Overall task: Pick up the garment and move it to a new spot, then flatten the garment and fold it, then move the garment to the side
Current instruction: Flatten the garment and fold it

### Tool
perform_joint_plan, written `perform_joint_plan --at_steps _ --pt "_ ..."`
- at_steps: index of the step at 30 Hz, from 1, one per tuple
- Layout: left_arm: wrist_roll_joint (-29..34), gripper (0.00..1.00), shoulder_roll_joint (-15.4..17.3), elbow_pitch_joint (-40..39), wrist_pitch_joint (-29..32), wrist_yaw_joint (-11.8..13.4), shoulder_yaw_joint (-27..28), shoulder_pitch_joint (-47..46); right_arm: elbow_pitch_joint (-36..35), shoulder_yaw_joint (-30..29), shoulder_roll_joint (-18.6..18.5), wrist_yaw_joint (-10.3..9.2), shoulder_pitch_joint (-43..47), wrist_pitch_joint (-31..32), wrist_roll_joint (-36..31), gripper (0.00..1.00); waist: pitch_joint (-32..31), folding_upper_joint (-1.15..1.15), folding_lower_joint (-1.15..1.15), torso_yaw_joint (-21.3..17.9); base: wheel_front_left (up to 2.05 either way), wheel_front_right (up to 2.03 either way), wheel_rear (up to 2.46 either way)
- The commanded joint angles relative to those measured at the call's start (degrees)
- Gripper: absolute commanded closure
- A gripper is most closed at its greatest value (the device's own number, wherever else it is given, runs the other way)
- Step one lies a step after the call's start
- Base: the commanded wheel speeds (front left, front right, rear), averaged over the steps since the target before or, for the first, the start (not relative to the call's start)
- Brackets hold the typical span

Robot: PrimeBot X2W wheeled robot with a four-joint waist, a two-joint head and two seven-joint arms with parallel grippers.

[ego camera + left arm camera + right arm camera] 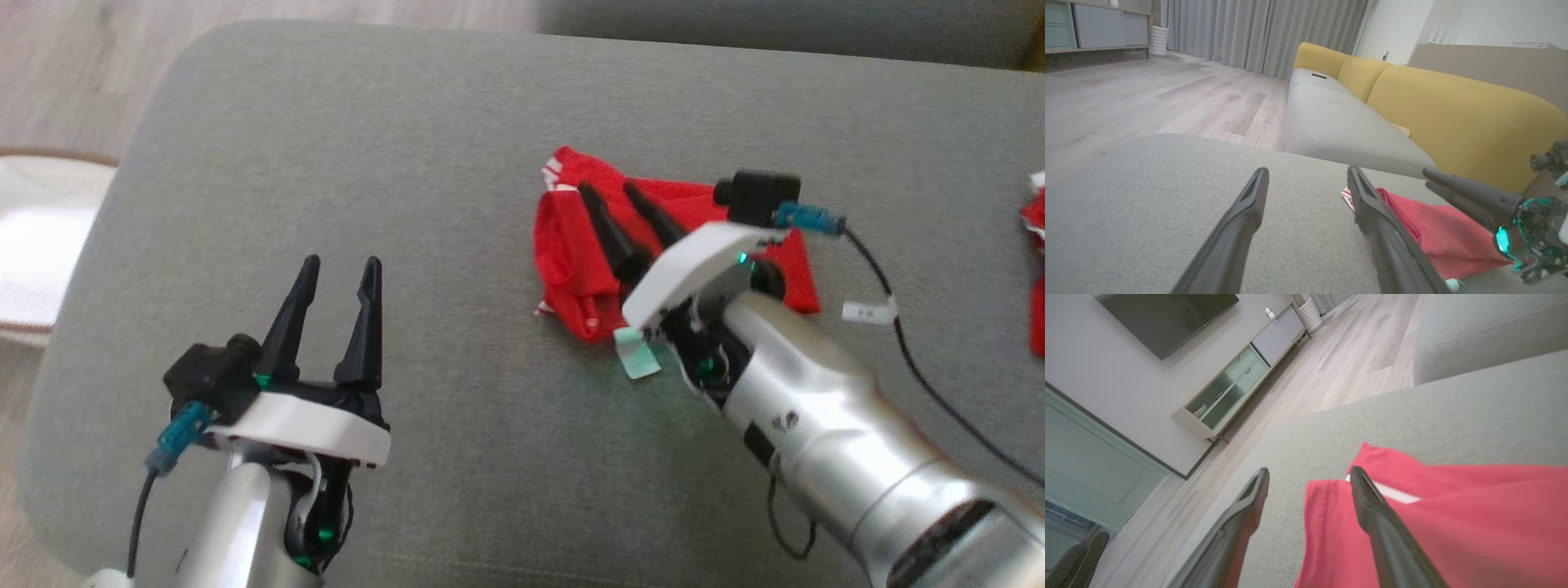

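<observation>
The garment (571,253), red with white stripes at one edge, lies folded into a bundle on the grey cushion (408,163), right of centre in the head view. The right gripper (607,189) stands over it with its fingers spread apart and nothing pinched between them. Its white wrist and silver forearm hide the garment's lower right part, so the full outline cannot be read. A pale green tag (638,353) pokes out from under the wrist at the garment's near edge. In the right wrist view the garment (1474,514) runs off the right and bottom edges, and whether the fingertips touch the cloth cannot be told. The left gripper (341,261) hangs over bare cushion well to the left, fingers wide and empty. At the head view's right edge a red piece (1037,269) is cut off and too blurred to identify.
</observation>
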Motion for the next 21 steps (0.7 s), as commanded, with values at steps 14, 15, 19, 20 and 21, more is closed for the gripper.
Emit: perform_joint_plan --at_steps 14,15,19,20,21 --pt "1.3 0.00 0.4 -4.6 -0.3 0.0 4.3 -3.6 2.0 -2.8 -10.2 -0.05 -4.9 -5.1 -10.5 0.00 -1.7 0.00 0.00 -9.3 0.00 0.00 0.00" --pt "1.4 0.00 0.4 -4.8 -0.3 0.0 4.5 -3.6 1.5 -3.2 -11.2 -0.05 -4.5 -5.4 -11.9 0.00 -1.7 0.00 0.00 -9.8 0.00 0.00 0.00" --pt "1.8 0.00 0.4 -5.5 -0.3 0.0 5.2 -3.7 -2.3 -8.6 -13.8 -0.05 -2.2 -5.8 -17.8 0.00 -1.6 0.00 0.00 -11.9 0.00 0.00 0.00" --pt "1.9 0.00 0.4 -5.8 -0.3 0.0 5.4 -3.7 -3.8 -11.2 -14.3 -0.05 -1.1 -5.8 -20.0 0.00 -1.5 0.00 0.00 -12.4 0.00 0.00 0.00" --pt "2.0 0.00 0.4 -5.9 -0.3 0.0 5.5 -3.7 -5.5 -13.8 -14.6 -0.05 0.2 -5.8 -22.6 0.00 -1.4 0.00 0.00 -12.8 0.00 0.00 0.00"
